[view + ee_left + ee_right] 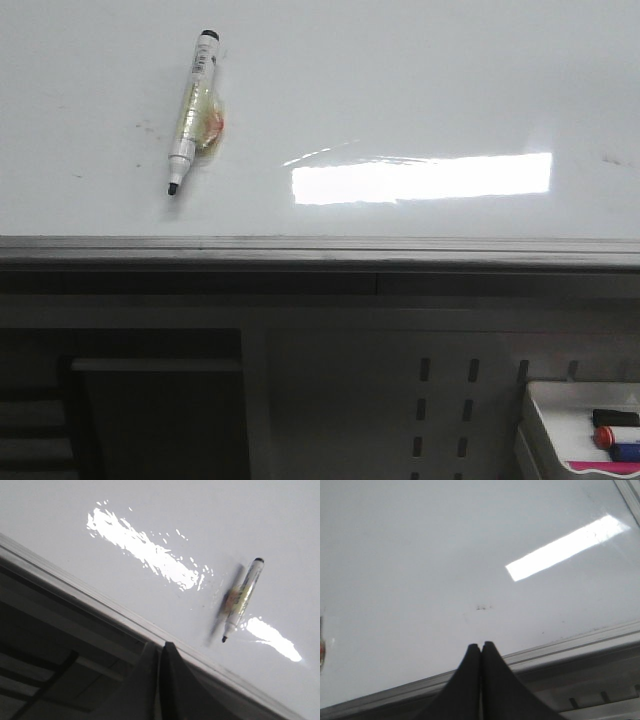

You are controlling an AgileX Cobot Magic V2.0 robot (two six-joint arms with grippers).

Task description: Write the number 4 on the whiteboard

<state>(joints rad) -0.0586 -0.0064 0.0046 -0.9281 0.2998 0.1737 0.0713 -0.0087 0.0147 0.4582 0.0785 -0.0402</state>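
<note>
The whiteboard (400,90) fills the upper part of the front view, glossy white with a grey metal edge and a bright rectangular glare. No number 4 shows on it, only faint smudges. A white marker (192,105) with a black tip and a yellowish wrap lies on the board at the left, uncapped, tip toward the board's near edge. It also shows in the left wrist view (241,598). My left gripper (160,646) is shut and empty at the board's near edge, apart from the marker. My right gripper (480,645) is shut and empty over the board's near edge (560,647).
A small white tray (580,430) with several markers stands below the board at the lower right. A perforated panel (440,400) and dark shelving (150,400) lie under the board's edge. Neither arm shows in the front view.
</note>
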